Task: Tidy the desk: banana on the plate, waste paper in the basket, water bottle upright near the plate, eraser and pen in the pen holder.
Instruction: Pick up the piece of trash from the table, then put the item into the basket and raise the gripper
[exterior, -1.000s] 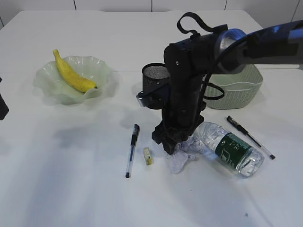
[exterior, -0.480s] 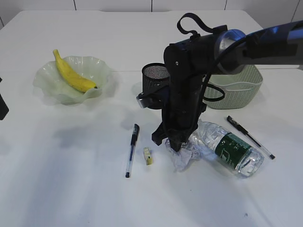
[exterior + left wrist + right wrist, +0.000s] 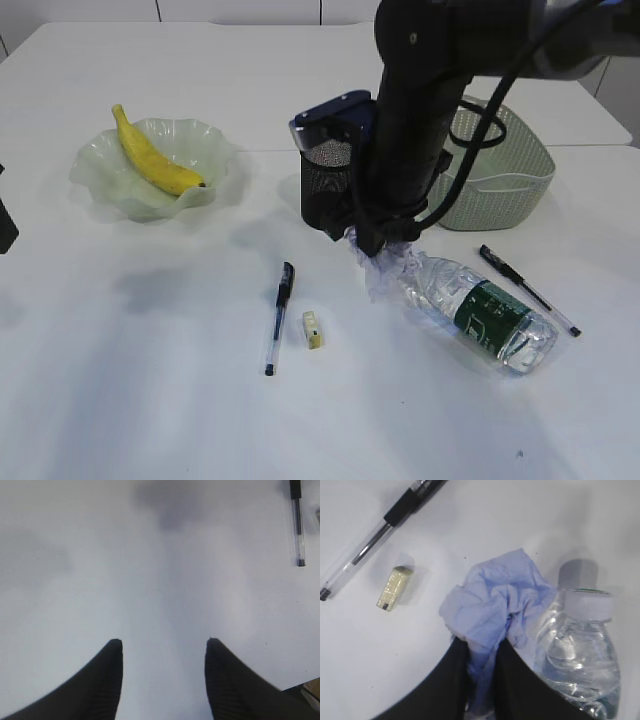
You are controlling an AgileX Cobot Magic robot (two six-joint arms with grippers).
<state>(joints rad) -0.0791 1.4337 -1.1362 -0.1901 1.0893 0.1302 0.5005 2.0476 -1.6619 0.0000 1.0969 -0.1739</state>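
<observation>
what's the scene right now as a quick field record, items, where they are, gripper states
banana: on the plate
waste paper: pinched in the right gripper, lifted off the desk
water bottle: lying on its side
eraser: on the desk beside a pen
second pen: right of the bottle
pen holder: upright
basket: back right
left gripper: open, holding nothing
</observation>
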